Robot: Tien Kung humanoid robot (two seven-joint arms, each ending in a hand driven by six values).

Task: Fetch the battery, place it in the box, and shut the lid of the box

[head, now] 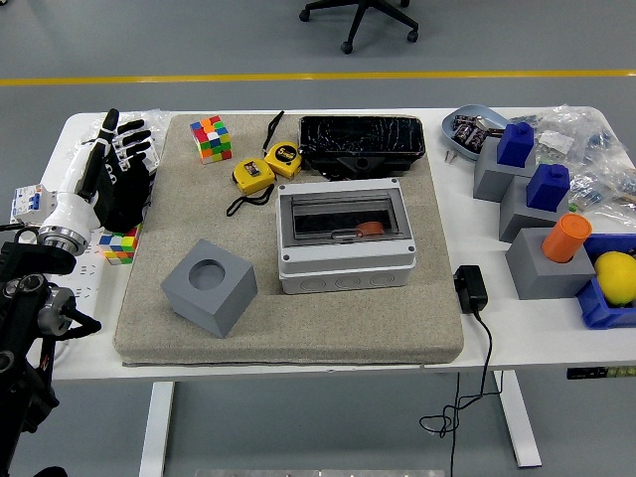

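A grey box with a clear lid lying shut sits mid-mat. Through the lid I see an orange object inside; whether it is the battery I cannot tell. My left hand, black-and-white with fingers spread, hovers over the table's left edge, well left of the box, and holds nothing. The right hand is out of view.
On the mat: a grey cube with a round hole, two yellow tape measures, a colour cube, a black tray. A second colour cube lies under my left hand. Grey blocks, an orange cylinder and a charger stand at right.
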